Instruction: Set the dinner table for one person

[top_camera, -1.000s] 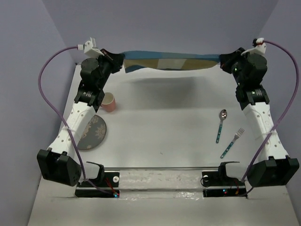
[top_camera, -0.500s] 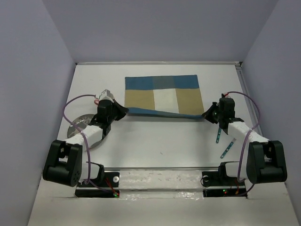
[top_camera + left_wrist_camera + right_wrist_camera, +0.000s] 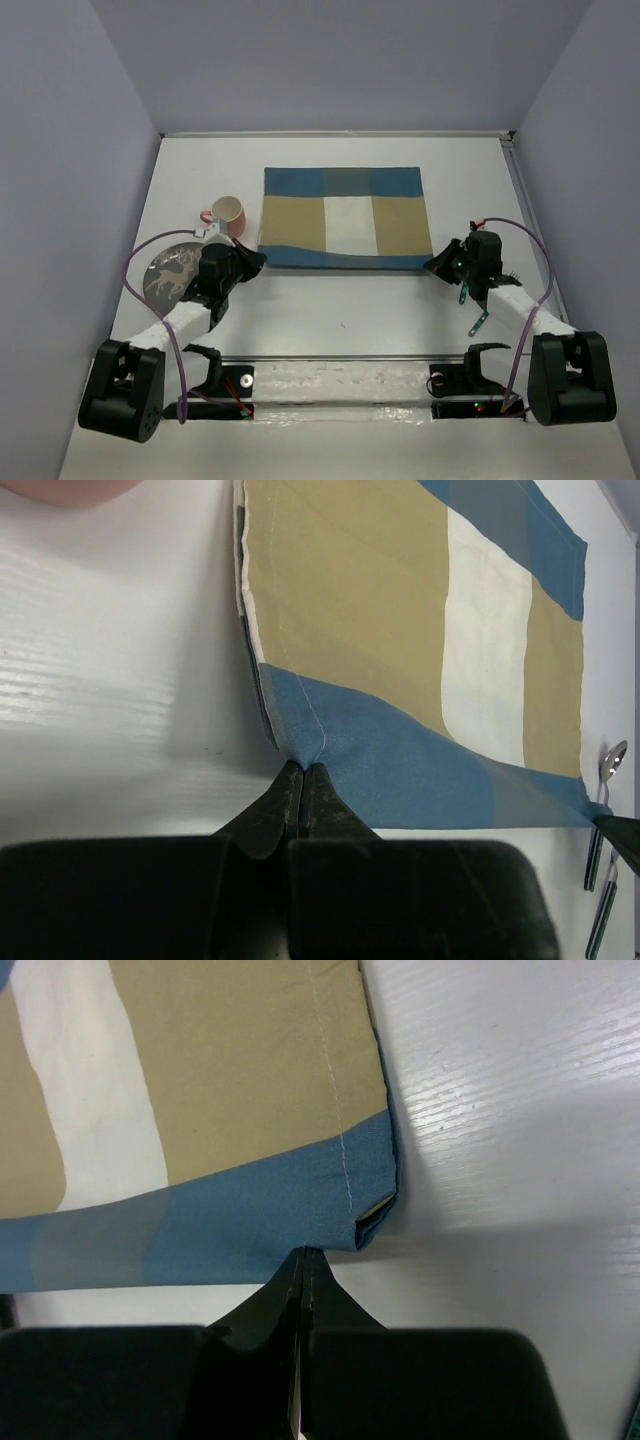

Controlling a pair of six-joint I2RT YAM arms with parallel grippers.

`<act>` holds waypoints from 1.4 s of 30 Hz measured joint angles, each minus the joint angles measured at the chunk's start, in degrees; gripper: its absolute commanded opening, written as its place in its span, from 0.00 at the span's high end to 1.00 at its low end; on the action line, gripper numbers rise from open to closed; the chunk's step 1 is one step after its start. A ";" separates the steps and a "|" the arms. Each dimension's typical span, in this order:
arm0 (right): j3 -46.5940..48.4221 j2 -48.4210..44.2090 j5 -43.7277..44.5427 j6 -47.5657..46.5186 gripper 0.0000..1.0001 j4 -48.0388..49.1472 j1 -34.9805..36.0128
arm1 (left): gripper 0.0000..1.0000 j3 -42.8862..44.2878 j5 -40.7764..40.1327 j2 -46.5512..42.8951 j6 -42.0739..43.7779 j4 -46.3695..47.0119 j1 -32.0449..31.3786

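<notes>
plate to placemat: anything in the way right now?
Yes. The left gripper, shut on the near-left corner of the placemat, and its forearm lie between the plate and the mat. The pink mug stands beside the mat's left edge, just behind that line.

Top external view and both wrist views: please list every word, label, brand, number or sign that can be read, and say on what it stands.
None: no text can be read in any view.
The plate bears only a deer-like figure and ornaments, no letters.
The placemat, the pink mug, the spoon, the fork and the dinner table show no writing.
</notes>
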 measured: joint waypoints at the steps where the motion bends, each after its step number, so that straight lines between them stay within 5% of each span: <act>1: -0.28 -1.11 -0.28 0.09 1.00 -0.39 0.00 | 1.00 -0.57 -0.15 -0.70 0.11 -0.24 0.00; 7: -2.12 -7.37 -1.62 0.87 1.00 -2.58 0.00 | 0.98 -2.25 -0.81 -6.23 0.35 -2.32 0.00; 15: -5.05 -11.32 -3.78 1.70 0.97 -5.57 0.00 | 0.78 -5.09 -1.57 -11.52 0.17 -4.68 0.00; 17: -5.22 -11.30 -4.07 1.92 0.83 -6.10 0.02 | 0.63 -5.53 -1.95 -12.52 0.13 -5.86 0.00; 18: -5.25 -11.30 -4.11 1.95 0.77 -6.27 0.02 | 0.47 -5.57 -2.49 -13.14 0.02 -6.71 0.02; 20: -5.25 -11.30 -3.89 1.99 0.64 -6.56 0.02 | 0.35 -5.57 -3.13 -14.14 0.11 -7.39 0.26; 22: -5.25 -11.41 -3.58 1.86 0.59 -7.13 0.00 | 0.18 -5.57 -3.67 -15.78 -0.17 -8.41 0.39; 26: -3.78 -12.13 -2.27 0.81 0.45 -9.94 0.02 | 0.03 -5.20 -3.78 -19.67 -0.46 -11.10 0.59; 33: 4.17 -12.48 -0.94 -1.75 0.37 -12.57 2.23 | 0.01 2.75 -4.26 -25.92 0.66 -18.10 0.61; 39: 7.98 -11.15 3.69 -1.27 0.37 -12.87 13.60 | 0.01 17.27 -6.27 -27.32 6.08 -23.80 0.61; 42: 9.35 -9.01 6.58 -0.37 0.50 -12.74 20.41 | 0.01 25.77 -6.45 -26.75 10.27 -26.27 0.61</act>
